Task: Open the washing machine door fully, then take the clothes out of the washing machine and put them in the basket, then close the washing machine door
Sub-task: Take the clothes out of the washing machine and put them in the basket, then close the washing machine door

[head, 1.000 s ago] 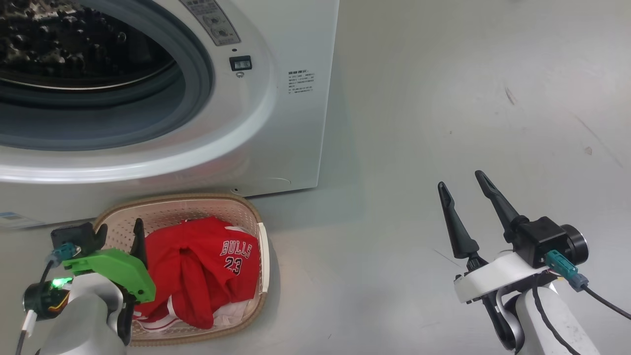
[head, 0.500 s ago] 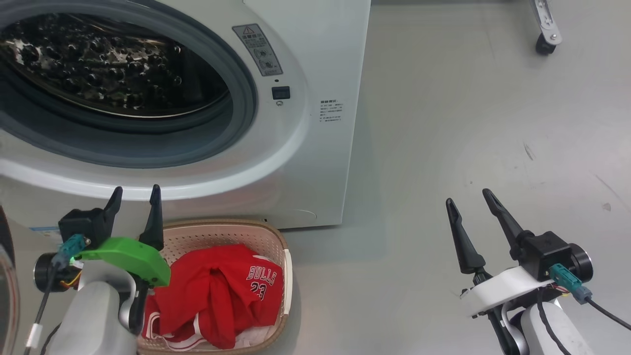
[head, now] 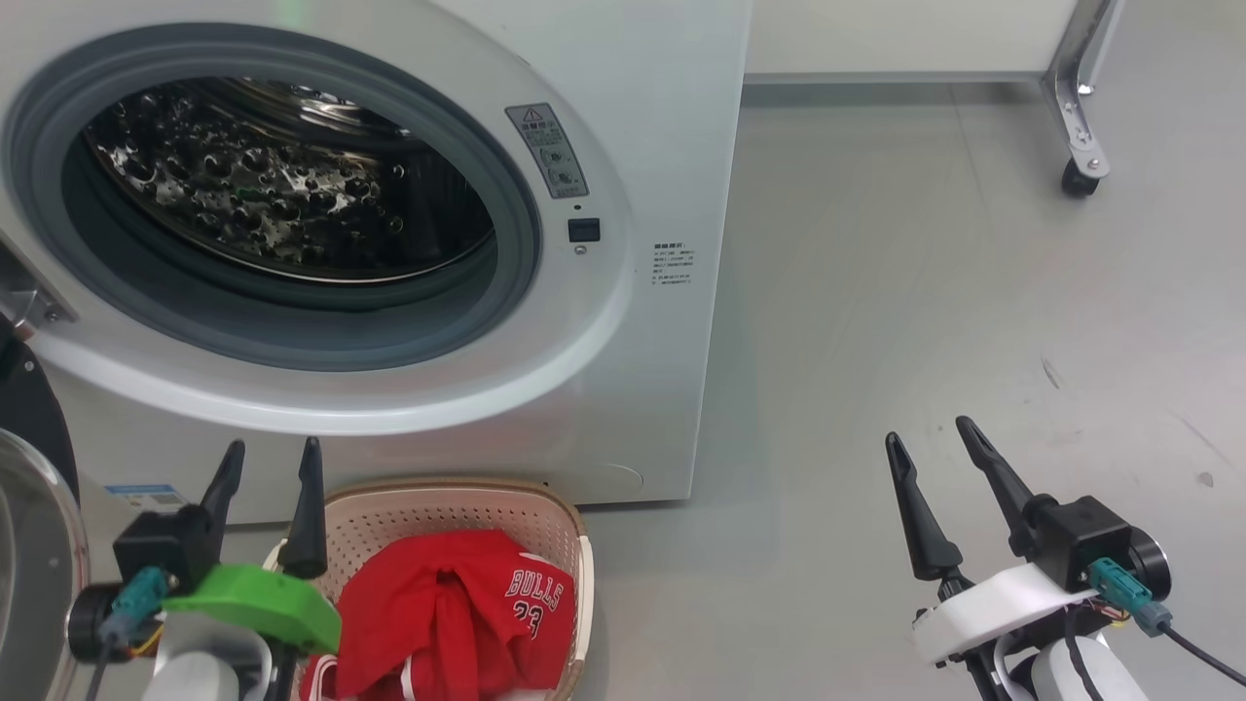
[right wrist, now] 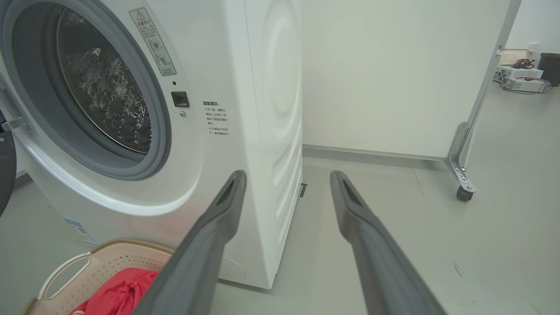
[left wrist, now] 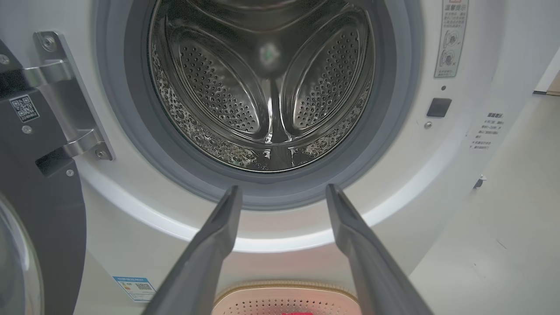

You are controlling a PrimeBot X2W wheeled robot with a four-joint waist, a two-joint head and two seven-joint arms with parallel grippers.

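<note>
Washing machine (head: 642,146): white front-loader at far left, round opening exposed; its drum (head: 282,195) shows only bare dimpled steel where visible, so unloading looks complete. Washing machine door (head: 39,438): swung wide on its hinge (left wrist: 65,100) to the left of the opening, black rim and glass bowl at the near-left edge, clear of the opening so arms can pass. Basket (head: 438,516): on the floor (head: 925,292) just in front of the machine, below the opening, placed for a short drop. Clothes (head: 458,613): red, "BULLS 23" facing up, heaped inside the basket, none hanging over the rim as far as can be seen. Left gripper (head: 273,446): fingers apart, holding nothing, raised above the basket's left end and aimed at the lower edge of the opening; nearest the door, so the likelier arm for the closing push. Right gripper (head: 927,430): fingers apart, holding nothing, over bare floor well to the right of machine and basket, out of the way. Step judged outstanding: closing the door.
</note>
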